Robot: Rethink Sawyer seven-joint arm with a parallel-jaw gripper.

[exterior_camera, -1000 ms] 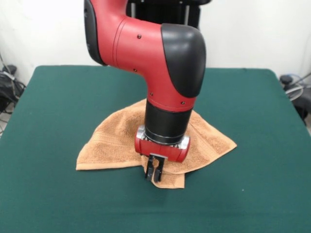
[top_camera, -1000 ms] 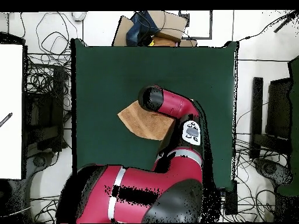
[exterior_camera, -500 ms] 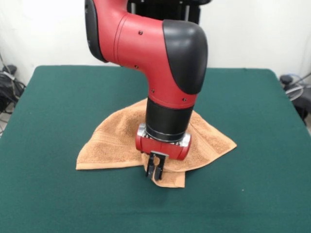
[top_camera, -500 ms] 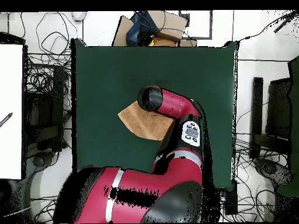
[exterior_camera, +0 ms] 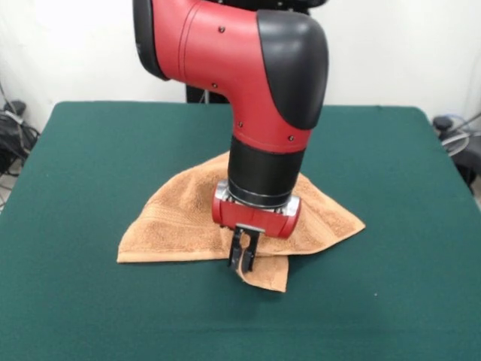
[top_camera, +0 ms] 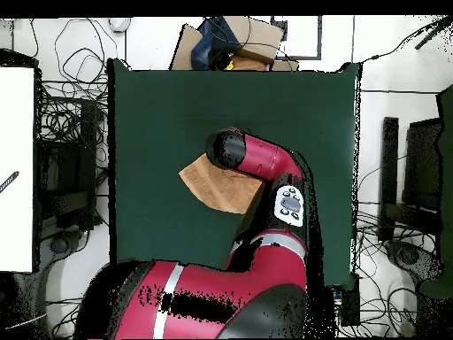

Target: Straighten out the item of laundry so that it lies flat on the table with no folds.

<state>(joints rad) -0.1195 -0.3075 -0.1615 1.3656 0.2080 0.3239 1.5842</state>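
Note:
The item of laundry (exterior_camera: pixel 173 222) is a light orange-tan towel lying folded and rumpled near the middle of the dark green table (exterior_camera: pixel 98 158). My gripper (exterior_camera: pixel 242 263) points straight down over the towel's near edge. It is shut on a fold of the cloth, and a small flap (exterior_camera: pixel 270 277) hangs from it down to the table. The wrist covers the towel's centre. In the overhead view the towel (top_camera: pixel 212 184) shows left of the arm (top_camera: pixel 257 159), which hides the gripper.
The red and black arm (exterior_camera: pixel 255 83) rises tall over the towel's far half. Off the table lie cable tangles (top_camera: pixel 66 124), a cardboard box (top_camera: pixel 234 40) past the far edge and a white panel (top_camera: pixel 18 168) at the left.
The gripper has risen slightly, pulling the towel's near fold up with it. The near flap now hangs from the fingers instead of lying flat.

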